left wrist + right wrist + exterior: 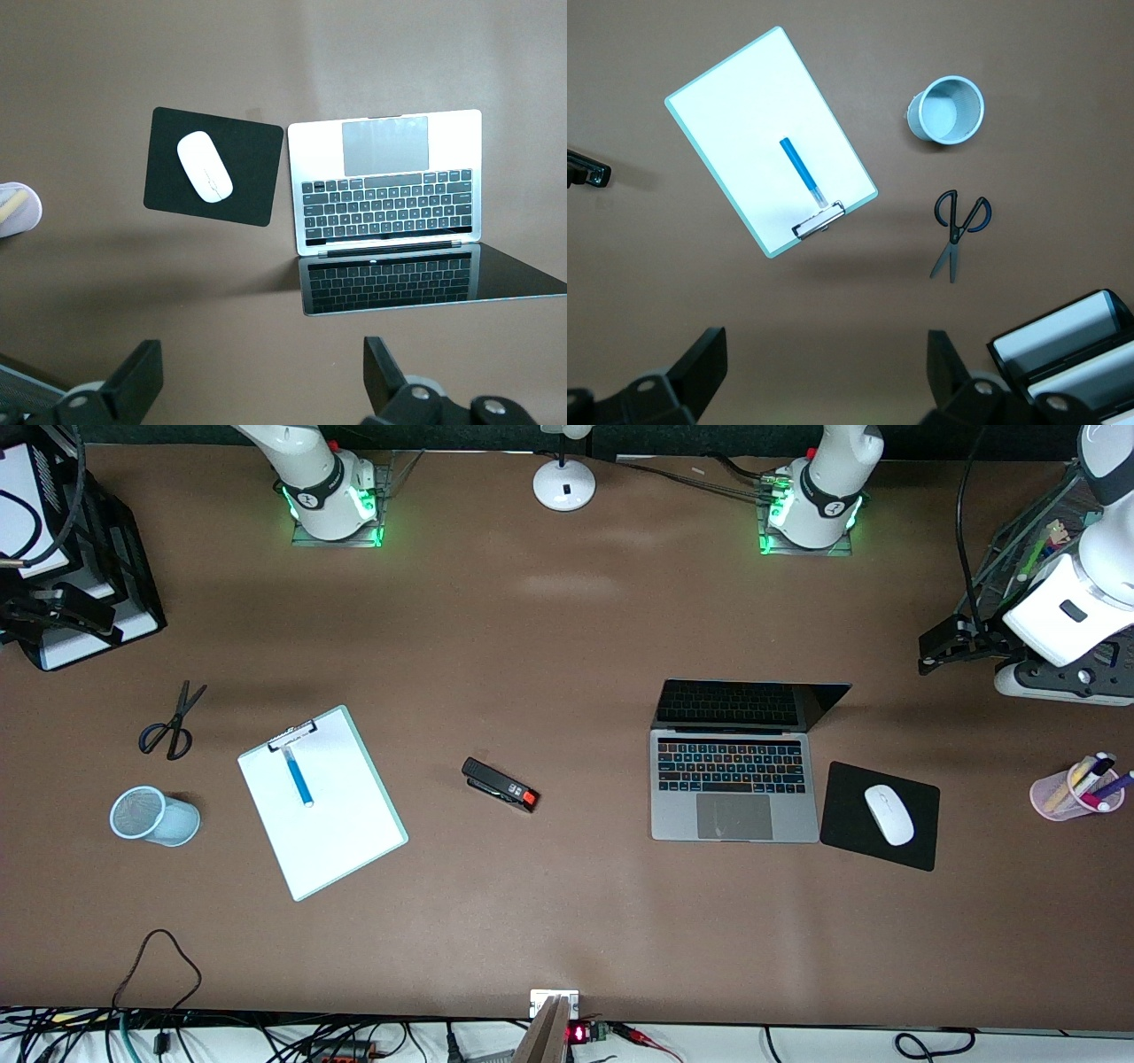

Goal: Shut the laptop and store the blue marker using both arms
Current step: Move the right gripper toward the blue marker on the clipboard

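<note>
The silver-grey laptop (733,797) stands open on the table toward the left arm's end, its dark screen (744,704) raised; it also shows in the left wrist view (385,190). The blue marker (299,778) lies on a white clipboard (337,833) toward the right arm's end, and shows in the right wrist view (799,170). My left gripper (941,646) is open and empty, high above the table's end beside the laptop (261,372). My right gripper (53,607) is open and empty, high over the black tray stack (824,367).
A black stapler (500,784) lies mid-table. Scissors (173,722) and a light-blue mesh cup (152,815) lie beside the clipboard. A white mouse (889,813) sits on a black mouse pad (850,841) beside the laptop. A pink cup of markers (1076,788) stands near the left arm's end.
</note>
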Available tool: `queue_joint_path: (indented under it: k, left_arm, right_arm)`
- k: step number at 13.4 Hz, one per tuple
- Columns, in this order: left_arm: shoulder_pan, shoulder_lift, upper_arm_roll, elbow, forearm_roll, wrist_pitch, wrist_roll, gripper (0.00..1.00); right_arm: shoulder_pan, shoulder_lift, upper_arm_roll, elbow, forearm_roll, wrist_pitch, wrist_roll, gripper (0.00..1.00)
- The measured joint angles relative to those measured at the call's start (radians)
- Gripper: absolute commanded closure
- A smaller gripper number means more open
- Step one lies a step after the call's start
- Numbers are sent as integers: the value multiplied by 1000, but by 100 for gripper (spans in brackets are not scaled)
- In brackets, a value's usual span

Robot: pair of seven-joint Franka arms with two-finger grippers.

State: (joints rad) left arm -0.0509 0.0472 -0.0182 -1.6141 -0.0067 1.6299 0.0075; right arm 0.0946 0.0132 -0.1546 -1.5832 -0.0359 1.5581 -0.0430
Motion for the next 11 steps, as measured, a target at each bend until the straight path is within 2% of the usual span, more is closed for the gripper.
queue_joint_path:
  k: [7, 11]
  left_arm:
    - [0, 0, 0, 0, 0, 0, 0, 0]
    - [0, 0, 0, 0, 0, 0, 0, 0]
  right_arm:
    - [0, 10, 0, -1, 0, -6, 0, 0]
    - [1, 84, 2, -3, 7, 39, 0, 0]
